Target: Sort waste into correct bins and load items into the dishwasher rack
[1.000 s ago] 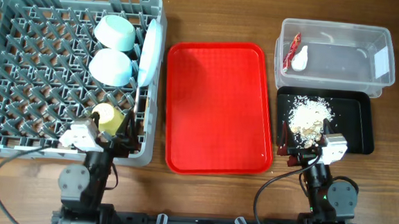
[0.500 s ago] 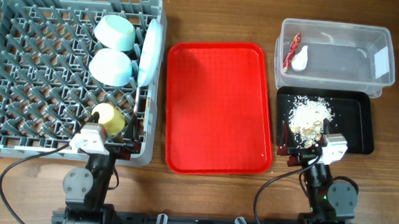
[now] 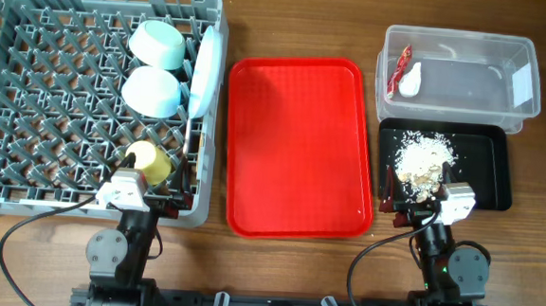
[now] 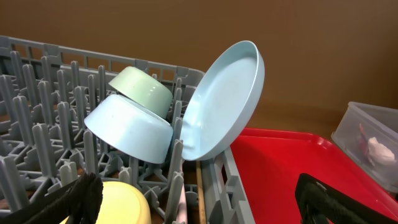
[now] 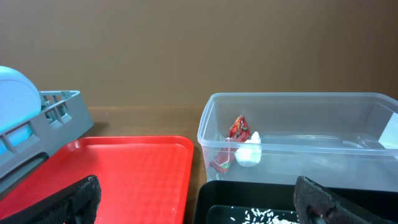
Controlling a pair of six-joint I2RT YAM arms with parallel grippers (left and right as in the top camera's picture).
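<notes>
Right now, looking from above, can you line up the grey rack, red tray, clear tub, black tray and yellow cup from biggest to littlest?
1. grey rack
2. red tray
3. clear tub and black tray: close; the tub's rim sits nearer the camera, so I won't rank them
4. yellow cup

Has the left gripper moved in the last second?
Yes. The left gripper has turned slightly beside the yellow cup, at the near edge of the dishwasher rack.

The left end effector [image 3: 140,194] has turned slightly at the dishwasher rack's [image 3: 23,200] front edge.
</notes>
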